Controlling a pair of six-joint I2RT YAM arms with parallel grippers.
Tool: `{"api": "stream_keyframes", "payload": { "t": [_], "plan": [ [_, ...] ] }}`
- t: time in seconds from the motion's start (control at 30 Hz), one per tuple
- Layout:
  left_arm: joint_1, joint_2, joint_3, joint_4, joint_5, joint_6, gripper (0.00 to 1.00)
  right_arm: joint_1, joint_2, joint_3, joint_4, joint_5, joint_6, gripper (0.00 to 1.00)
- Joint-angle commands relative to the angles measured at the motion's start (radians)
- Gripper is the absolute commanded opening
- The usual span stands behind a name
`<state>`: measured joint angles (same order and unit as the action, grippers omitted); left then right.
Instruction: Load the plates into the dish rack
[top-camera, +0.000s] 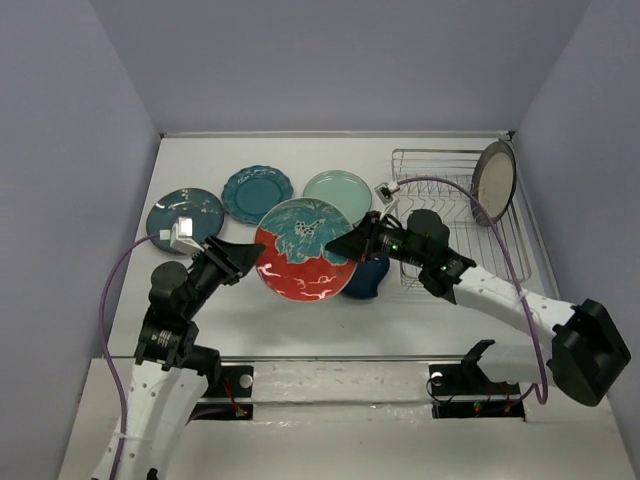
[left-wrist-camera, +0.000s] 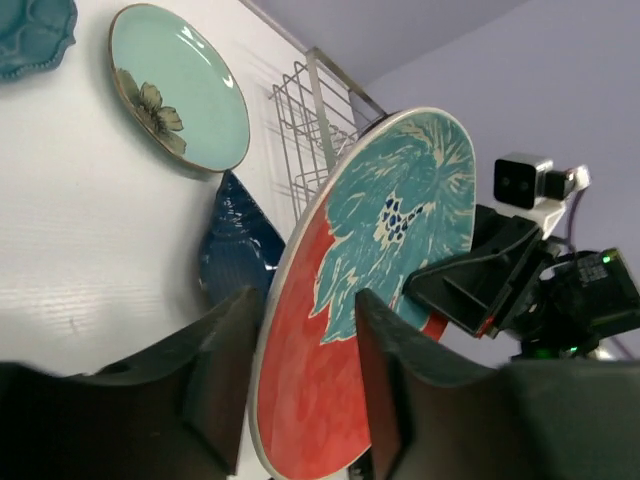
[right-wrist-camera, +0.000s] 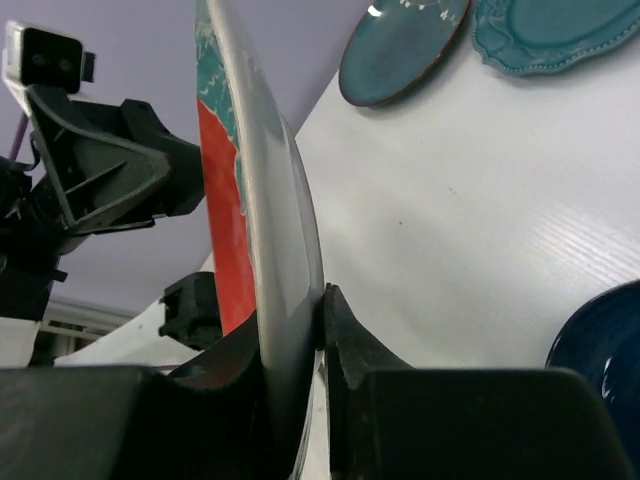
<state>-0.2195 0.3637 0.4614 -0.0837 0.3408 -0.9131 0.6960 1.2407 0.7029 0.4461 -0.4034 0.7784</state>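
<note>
Red glazed plate looks stiff, slick, breakable; right gripper pinches its rim, left gripper stands apart around it.

Two arms, white shells below, black joints above, black wedge-shaped fingers, a purple cable ran along each, small white cameras topped the wrists, green lights glowed on the right.
</note>
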Motion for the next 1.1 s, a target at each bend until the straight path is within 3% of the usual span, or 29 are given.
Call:
{"api": "stream_keyframes", "payload": {
  "t": [0.0, 0.03, 0.17, 0.23, 0.27, 0.43, 0.57, 0.77, 1.07],
  "plan": [
    [-0.011, 0.052, 0.19, 0.087, 0.108, 0.135, 0.59, 0.002, -0.112, 0.108, -0.206, 0.184, -0.177, 0.07],
    [-0.011, 0.067, 0.215, 0.05, 0.118, 0.231, 0.63, -0.039, -0.153, 0.165, -0.31, 0.254, -0.235, 0.07],
    [-0.012, 0.106, 0.315, -0.083, 0.135, 0.415, 0.83, -0.183, -0.224, 0.298, -0.473, 0.328, -0.327, 0.07],
    [-0.011, 0.098, 0.335, -0.143, 0.1, 0.469, 0.89, -0.28, -0.23, 0.343, -0.539, 0.404, -0.382, 0.07],
    [-0.011, 0.093, 0.333, -0.163, 0.087, 0.505, 0.99, -0.299, -0.227, 0.389, -0.558, 0.46, -0.41, 0.07],
    [-0.012, 0.058, 0.254, -0.134, 0.138, 0.531, 0.99, -0.346, -0.176, 0.518, -0.596, 0.83, -0.624, 0.07],
    [-0.058, 0.043, 0.183, -0.107, 0.153, 0.527, 0.99, -0.377, -0.087, 0.651, -0.592, 1.009, -0.83, 0.07],
    [-0.113, 0.006, 0.18, -0.116, 0.093, 0.534, 0.99, -0.476, 0.022, 0.716, -0.512, 1.084, -1.024, 0.07],
    [-0.146, -0.032, 0.16, -0.097, 0.081, 0.519, 0.99, -0.566, 0.092, 0.693, -0.415, 1.04, -1.185, 0.07]
  ]
}}
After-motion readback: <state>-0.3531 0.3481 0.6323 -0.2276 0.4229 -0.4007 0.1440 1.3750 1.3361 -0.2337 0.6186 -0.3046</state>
